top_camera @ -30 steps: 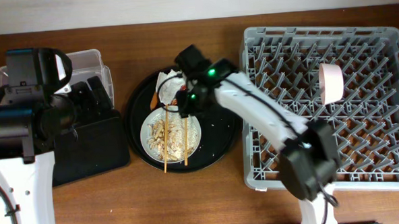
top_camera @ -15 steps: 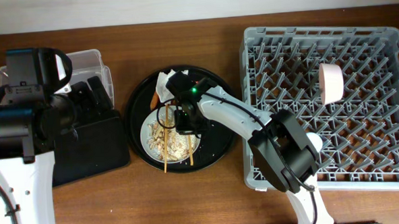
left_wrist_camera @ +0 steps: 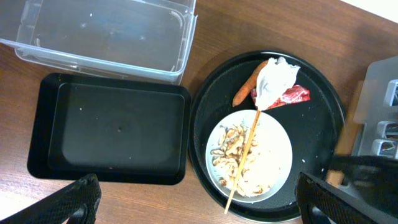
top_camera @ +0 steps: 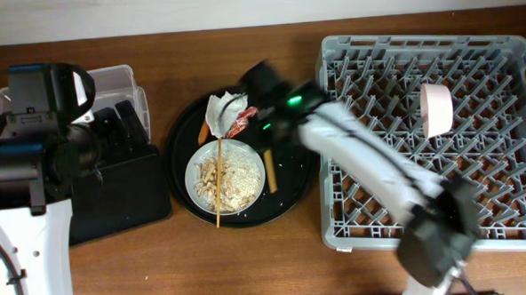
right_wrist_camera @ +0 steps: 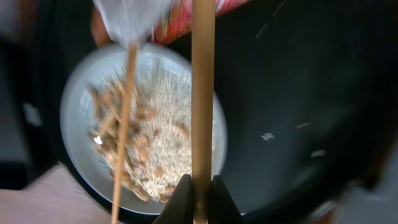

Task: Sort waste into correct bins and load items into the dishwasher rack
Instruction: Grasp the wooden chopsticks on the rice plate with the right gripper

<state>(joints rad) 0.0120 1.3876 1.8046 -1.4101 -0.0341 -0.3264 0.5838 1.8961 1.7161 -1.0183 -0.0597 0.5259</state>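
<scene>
My right gripper [top_camera: 266,140] [right_wrist_camera: 200,193] is shut on one wooden chopstick [top_camera: 268,171] [right_wrist_camera: 203,93], held above the right side of the white plate [top_camera: 250,164] [left_wrist_camera: 281,146] of beige food scraps [top_camera: 224,178]. The other chopstick [top_camera: 218,181] [left_wrist_camera: 244,158] lies across the plate. Crumpled white tissue [top_camera: 224,109] [left_wrist_camera: 273,78], red wrapper [top_camera: 241,122] [left_wrist_camera: 291,95] and orange food piece [top_camera: 204,130] [left_wrist_camera: 245,90] lie behind the plate on the round black tray [top_camera: 291,186]. The pink bowl [top_camera: 436,108] stands in the grey rack [top_camera: 479,218]. My left gripper [left_wrist_camera: 199,202] is open above the table, by the clear tub [left_wrist_camera: 106,31] and black tray [left_wrist_camera: 112,134]. The blue cup is out of view.
The clear tub [top_camera: 118,83] and the shallow black tray [top_camera: 123,202] sit at the left, partly under my left arm. The rack fills the right of the table, close against the round black tray.
My right gripper has lifted one chopstick off the plate and moved it right and back, toward the rack. The left arm has not moved.
</scene>
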